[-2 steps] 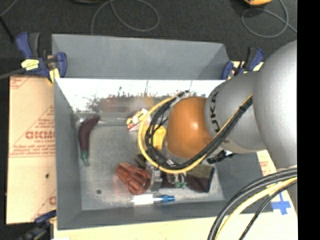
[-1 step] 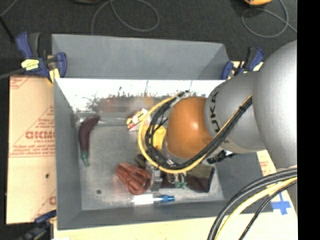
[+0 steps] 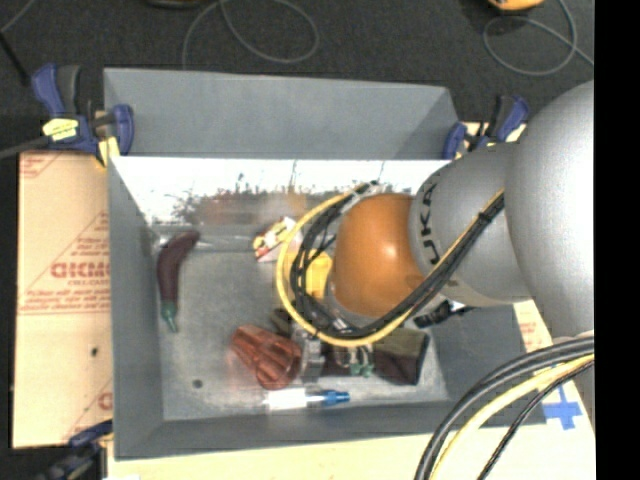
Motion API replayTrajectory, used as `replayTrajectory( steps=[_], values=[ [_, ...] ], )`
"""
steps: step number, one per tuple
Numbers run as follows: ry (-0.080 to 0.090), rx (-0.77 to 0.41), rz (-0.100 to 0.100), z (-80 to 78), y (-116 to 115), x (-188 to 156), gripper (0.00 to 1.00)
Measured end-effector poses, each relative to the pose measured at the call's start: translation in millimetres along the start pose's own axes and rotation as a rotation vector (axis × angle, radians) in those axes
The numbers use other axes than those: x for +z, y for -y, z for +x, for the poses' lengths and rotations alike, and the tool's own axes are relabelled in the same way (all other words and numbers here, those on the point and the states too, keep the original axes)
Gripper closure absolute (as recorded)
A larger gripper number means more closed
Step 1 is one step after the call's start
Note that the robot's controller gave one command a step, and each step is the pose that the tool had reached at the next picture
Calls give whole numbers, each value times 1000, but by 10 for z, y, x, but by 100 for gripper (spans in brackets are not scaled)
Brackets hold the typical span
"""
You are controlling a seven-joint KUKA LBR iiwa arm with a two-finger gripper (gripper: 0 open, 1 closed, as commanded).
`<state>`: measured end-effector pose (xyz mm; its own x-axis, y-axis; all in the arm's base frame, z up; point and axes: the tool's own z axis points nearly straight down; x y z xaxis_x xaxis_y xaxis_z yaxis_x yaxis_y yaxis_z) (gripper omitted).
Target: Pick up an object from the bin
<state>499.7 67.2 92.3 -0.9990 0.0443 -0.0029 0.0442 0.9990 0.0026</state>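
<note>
Several things crowd my gripper [image 3: 312, 356] low in the bin [image 3: 130, 298]; wide or closed, I cannot tell. A blind close could shove the red-brown ribbed piece [image 3: 260, 356] aside.

grey rounded arm [image 3: 520, 218], orange wrist cover [image 3: 375, 253], yellow and black cables [image 3: 300, 268].

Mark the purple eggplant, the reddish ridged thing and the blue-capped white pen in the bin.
purple eggplant [image 3: 170, 266]: camera view, middle of its body.
reddish ridged thing [image 3: 258, 356]: camera view, its ridged top.
blue-capped white pen [image 3: 295, 400]: camera view, white barrel.
</note>
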Motion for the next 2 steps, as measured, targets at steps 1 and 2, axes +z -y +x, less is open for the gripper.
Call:
replayTrajectory(
  steps=[1,2],
  values=[
    [0,1,0,0,0,0,100],
    [0,2,0,0,0,0,100]
  ],
)
